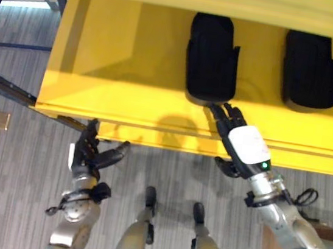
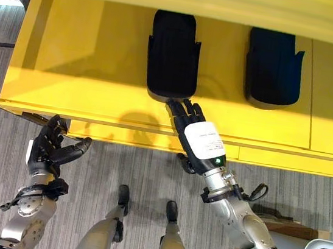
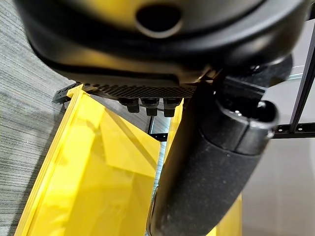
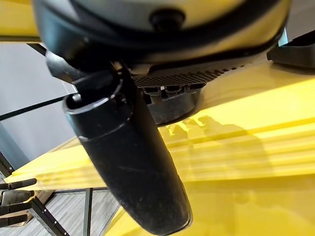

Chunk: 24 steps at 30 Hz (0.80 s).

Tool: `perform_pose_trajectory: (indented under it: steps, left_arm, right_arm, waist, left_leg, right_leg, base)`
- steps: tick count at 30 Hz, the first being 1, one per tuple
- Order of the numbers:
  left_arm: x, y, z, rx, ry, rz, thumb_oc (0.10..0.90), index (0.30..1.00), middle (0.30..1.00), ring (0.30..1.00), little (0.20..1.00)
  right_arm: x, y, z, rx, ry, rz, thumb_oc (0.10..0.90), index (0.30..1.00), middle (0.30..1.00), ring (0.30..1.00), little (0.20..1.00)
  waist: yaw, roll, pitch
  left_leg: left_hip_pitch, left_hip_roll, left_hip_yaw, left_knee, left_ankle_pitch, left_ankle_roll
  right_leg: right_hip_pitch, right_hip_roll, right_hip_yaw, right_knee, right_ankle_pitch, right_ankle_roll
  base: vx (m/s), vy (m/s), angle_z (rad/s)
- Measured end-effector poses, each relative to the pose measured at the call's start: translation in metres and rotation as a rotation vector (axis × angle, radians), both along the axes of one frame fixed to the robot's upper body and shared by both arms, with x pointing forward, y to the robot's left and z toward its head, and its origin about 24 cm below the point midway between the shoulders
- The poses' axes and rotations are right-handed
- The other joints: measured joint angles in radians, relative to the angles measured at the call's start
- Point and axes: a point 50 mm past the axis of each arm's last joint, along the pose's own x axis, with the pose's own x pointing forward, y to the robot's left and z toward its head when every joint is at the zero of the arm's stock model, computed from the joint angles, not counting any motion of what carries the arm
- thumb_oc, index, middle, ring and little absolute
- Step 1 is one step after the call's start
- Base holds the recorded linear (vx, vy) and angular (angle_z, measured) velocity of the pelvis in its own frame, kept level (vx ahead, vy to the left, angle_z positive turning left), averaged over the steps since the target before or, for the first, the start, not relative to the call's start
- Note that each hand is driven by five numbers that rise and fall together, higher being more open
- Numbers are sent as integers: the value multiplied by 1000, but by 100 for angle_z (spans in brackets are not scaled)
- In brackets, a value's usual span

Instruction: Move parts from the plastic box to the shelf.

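Placing step, by the look of it. The right hand (image 2: 200,142) is reaching over the near edge of the yellow shelf (image 2: 85,89), its fingertips touching the near end of a black part (image 2: 173,55) that is lying flat on the shelf surface. The fingers (image 2: 183,111) are looking extended rather than wrapped round the part, more nudging than gripping; the right wrist view is showing the thumb standing free with only the part's rounded near end past it, so I am judging the hand as relaxed open, not clamped.

The part is sitting left of centre on the shelf, resting on its own. Its long axis is running near to far, rounded end toward the robot, with a small notched tab on its right side. A second black part (image 2: 273,68) is lying well to the right in the same orientation, parallel to the first.

The left hand (image 2: 50,146) is hanging low by the near-left corner of the shelf, over grey floor (image 2: 118,167), fingers loosely spread, thumb out, holding nothing.

Next move, as I judge it: draw the right hand back toward the robot without dragging the part off the near edge, then go for another part. The plastic box is not something I can place from here.
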Motion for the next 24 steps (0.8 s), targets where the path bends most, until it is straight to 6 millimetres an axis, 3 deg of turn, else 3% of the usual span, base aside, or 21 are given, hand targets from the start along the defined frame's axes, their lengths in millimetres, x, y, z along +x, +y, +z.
perform_pose_trajectory:
  steps: [24]
  left_arm:
    - [0, 0, 0, 0, -2, 0, 900, 1000, 1000, 1000, 1000]
  right_arm:
    - [-2, 1, -10, -10, 55, 4, 900, 1000, 1000, 1000, 1000]
  waist:
    - [0, 0, 1]
  left_leg:
    - [-1, 0, 0, 0, -1, 0]
  right_leg:
    - [-1, -1, 0, 0, -1, 0]
  base:
    - [0, 0, 0]
